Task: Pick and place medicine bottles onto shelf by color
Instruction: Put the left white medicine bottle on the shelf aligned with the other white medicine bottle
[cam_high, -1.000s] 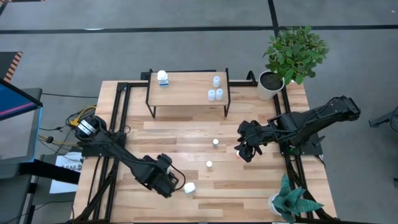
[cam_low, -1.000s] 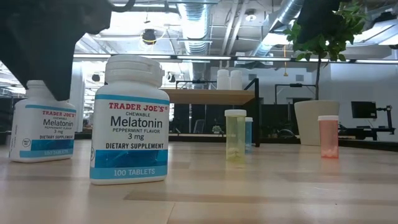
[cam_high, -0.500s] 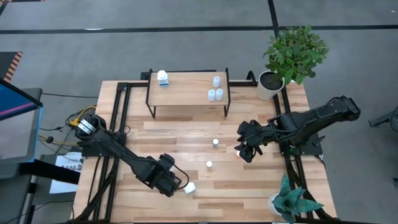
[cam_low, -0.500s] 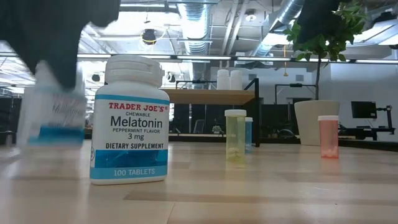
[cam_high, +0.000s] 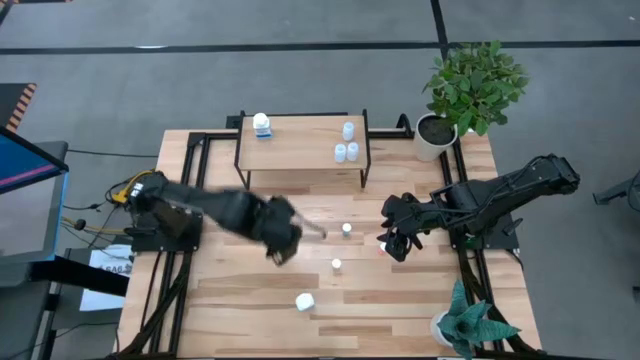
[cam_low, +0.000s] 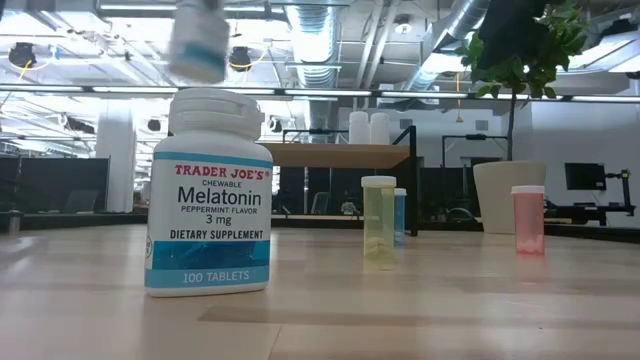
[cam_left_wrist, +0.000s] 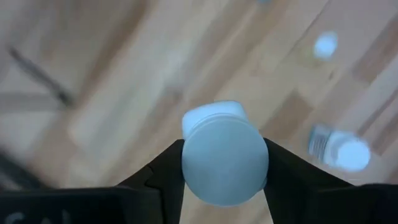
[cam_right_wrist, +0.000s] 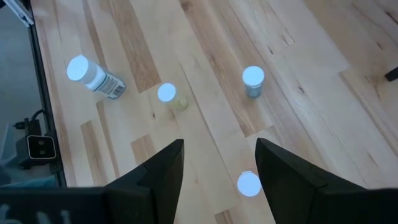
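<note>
Your left gripper (cam_left_wrist: 224, 163) is pinching a white bottle (cam_left_wrist: 224, 158) by its sides, cap between the two fingers, lifted clear of the table (cam_high: 420, 300) so it can travel toward the shelf (cam_high: 300, 145) at the far edge. Your right gripper (cam_right_wrist: 217, 165) hovers spread near the right edge, holding nothing, above an orange-tinted bottle (cam_right_wrist: 249, 184). One white bottle (cam_high: 304, 301) remains near the front edge.

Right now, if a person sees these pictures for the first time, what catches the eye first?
First, the left gripper, raised over the table's middle, shut on a white bottle. Next, in the low view, the big Melatonin bottle standing close to the camera. Behind it stands the shelf, with one bottle at its left end and three at its right.
</note>
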